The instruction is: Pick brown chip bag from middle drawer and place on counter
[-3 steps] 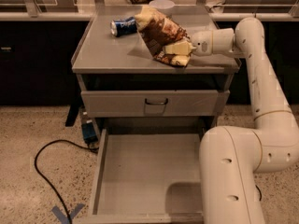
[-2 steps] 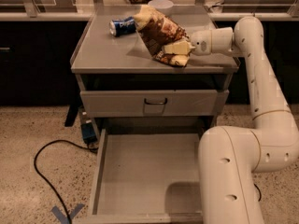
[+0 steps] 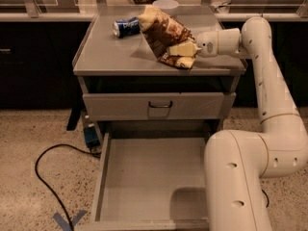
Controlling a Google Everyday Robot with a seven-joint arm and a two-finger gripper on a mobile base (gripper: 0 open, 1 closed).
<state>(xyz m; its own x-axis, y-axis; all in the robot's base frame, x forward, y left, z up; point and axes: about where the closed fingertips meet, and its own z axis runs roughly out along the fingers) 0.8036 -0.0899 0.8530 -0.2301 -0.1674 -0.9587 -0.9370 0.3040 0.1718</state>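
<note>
The brown chip bag (image 3: 163,34) stands tilted on the grey counter (image 3: 110,52), its lower tan end resting near the front right. My gripper (image 3: 182,49) reaches in from the right and is opening at the bag's lower end. The middle drawer (image 3: 149,177) is pulled open below, and its flat grey floor is bare.
A dented blue soda can (image 3: 126,27) lies on the counter behind the bag at the left. A white bowl (image 3: 165,4) sits at the counter's back. The closed upper drawer front (image 3: 154,106) has a dark handle. A black cable (image 3: 53,177) and blue tape (image 3: 70,220) lie on the floor at left. My arm's base (image 3: 240,177) stands right of the open drawer.
</note>
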